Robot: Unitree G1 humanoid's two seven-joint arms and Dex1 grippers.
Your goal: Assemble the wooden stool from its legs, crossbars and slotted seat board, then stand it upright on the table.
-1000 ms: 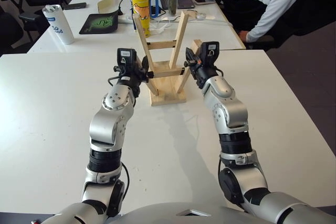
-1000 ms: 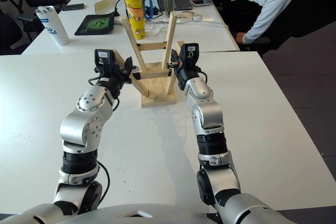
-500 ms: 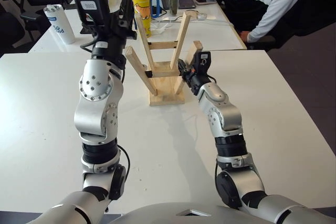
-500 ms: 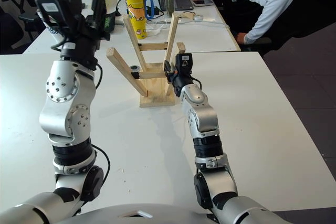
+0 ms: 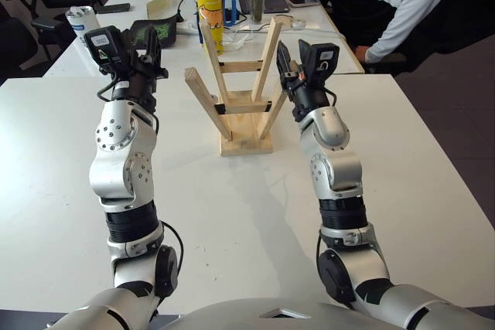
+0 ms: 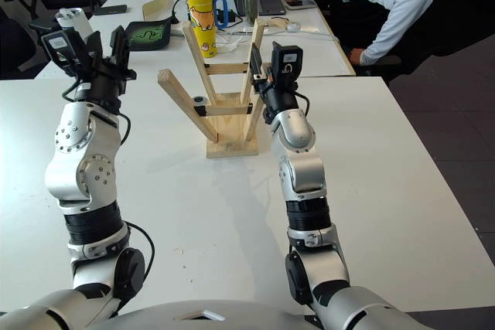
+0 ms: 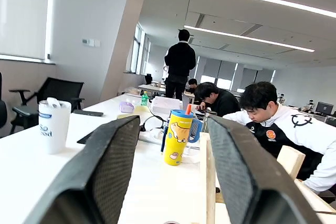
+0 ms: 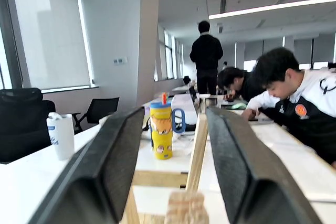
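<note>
Left fingers (image 7: 105,171) spread | right fingers (image 8: 113,171) spread | stool (image 5: 241,123) pale wood, seat down on table (image 5: 402,168), legs splayed upward

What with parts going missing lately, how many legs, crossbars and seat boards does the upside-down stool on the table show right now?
Legs: 4
Crossbars: 2 in sight
Seat board: 1
Total: 7
</note>
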